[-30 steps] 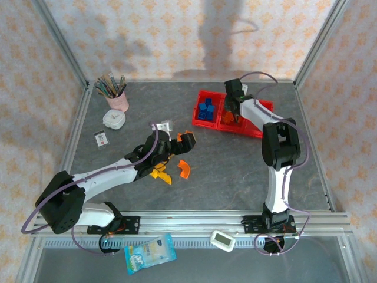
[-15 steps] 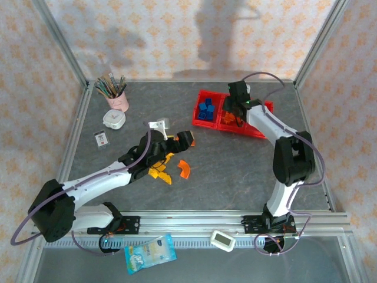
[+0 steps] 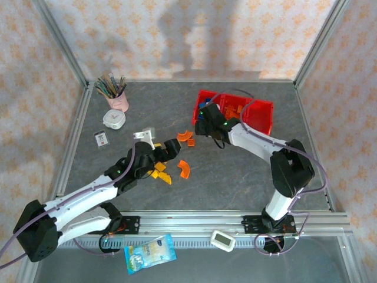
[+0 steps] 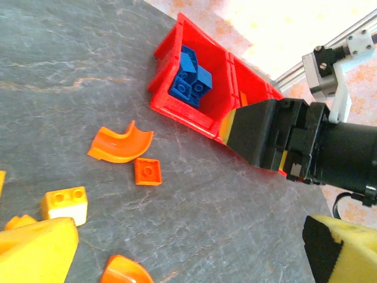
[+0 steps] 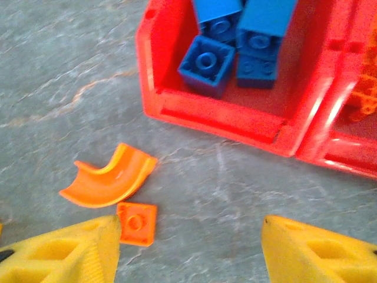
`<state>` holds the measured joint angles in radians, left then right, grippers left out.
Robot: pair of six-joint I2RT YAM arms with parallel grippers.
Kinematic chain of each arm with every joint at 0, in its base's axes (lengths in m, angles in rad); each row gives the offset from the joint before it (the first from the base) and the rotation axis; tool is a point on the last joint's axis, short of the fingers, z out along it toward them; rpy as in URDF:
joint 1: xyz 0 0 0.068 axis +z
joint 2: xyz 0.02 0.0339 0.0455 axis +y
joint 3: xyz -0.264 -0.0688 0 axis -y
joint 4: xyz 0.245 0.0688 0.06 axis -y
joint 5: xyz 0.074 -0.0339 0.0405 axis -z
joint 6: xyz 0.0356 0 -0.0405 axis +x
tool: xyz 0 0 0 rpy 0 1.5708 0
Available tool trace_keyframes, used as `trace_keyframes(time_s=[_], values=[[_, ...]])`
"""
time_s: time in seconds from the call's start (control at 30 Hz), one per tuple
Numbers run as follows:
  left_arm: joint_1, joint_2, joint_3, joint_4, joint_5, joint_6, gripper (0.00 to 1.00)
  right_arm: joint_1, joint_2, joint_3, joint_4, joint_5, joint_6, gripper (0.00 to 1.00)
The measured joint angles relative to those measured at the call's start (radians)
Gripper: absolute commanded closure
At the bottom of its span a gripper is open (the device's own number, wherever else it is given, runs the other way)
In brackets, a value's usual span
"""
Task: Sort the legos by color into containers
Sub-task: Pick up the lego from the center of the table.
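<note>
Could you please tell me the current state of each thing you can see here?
Right tool: open, empty.
Left tool: open, empty.
Red tray: blue bricks in its end compartment.
Blue bricks: sorted, inside the tray.
Orange arch: loose on the table.
Orange plate: flat, underside up, beside the arch.
Yellow brick: unsorted, on the table.

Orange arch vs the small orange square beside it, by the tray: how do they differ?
Shape: the orange arch is a curved quarter-ring; the orange square is a flat plate lying upside down.
Size: the arch is clearly bigger than the square.
Shared: both orange, lying side by side on the table, outside the red tray.
</note>
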<state>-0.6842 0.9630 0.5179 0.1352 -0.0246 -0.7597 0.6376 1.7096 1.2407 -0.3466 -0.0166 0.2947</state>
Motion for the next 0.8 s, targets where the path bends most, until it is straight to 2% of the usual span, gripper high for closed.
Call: trace_keyframes(time_s=[0.23, 0.5, 0.8], values=[[0.005, -0.077, -0.044, -0.042, -0.05, -0.015, 0.01, 0.079, 0.101, 0.003, 0.003, 0.002, 0.022, 0.33], [0.006, -0.093, -0.084, -0.05, -0.066, -0.042, 0.01, 0.127, 0.219, 0.05, 0.003, 0.017, 0.031, 0.33], [0.006, -0.093, -0.088, -0.05, -0.067, -0.051, 0.01, 0.127, 0.315, 0.143, 0.003, 0.039, 0.034, 0.4]])
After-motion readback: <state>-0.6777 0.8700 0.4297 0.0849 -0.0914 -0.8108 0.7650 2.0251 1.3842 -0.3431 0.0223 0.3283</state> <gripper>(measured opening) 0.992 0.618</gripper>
